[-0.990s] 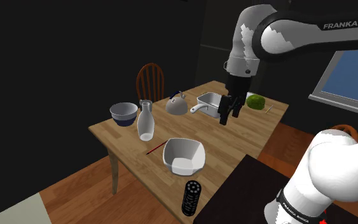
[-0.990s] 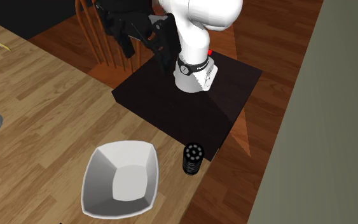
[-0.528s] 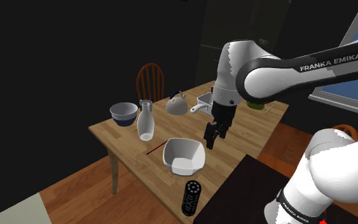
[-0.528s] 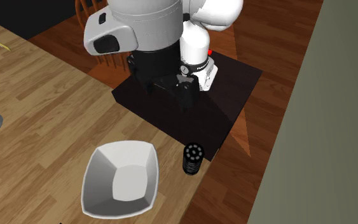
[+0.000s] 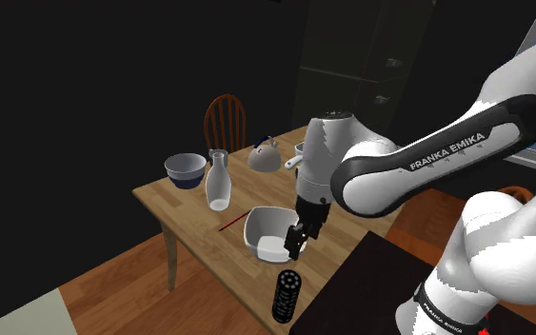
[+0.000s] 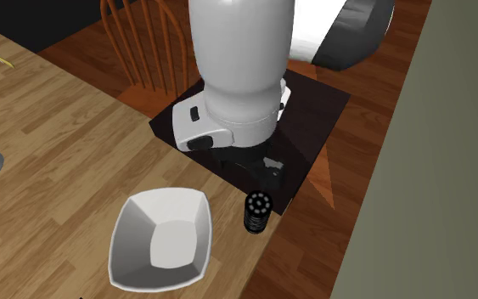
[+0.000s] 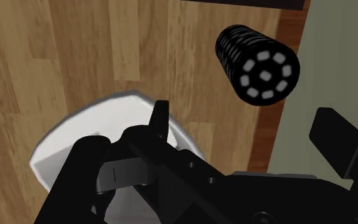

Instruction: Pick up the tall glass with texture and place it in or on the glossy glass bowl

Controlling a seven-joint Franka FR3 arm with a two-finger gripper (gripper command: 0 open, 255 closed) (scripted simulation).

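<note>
Tall glass [image 7: 257, 62] | ahead of end effector [image 5: 295, 247] | not touching | fingers [image 7: 336, 137] spread

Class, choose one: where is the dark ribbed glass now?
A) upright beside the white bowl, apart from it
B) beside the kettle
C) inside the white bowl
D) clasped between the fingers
A: the dark ribbed glass stands clear of the white bowl and of the open gripper.
</note>
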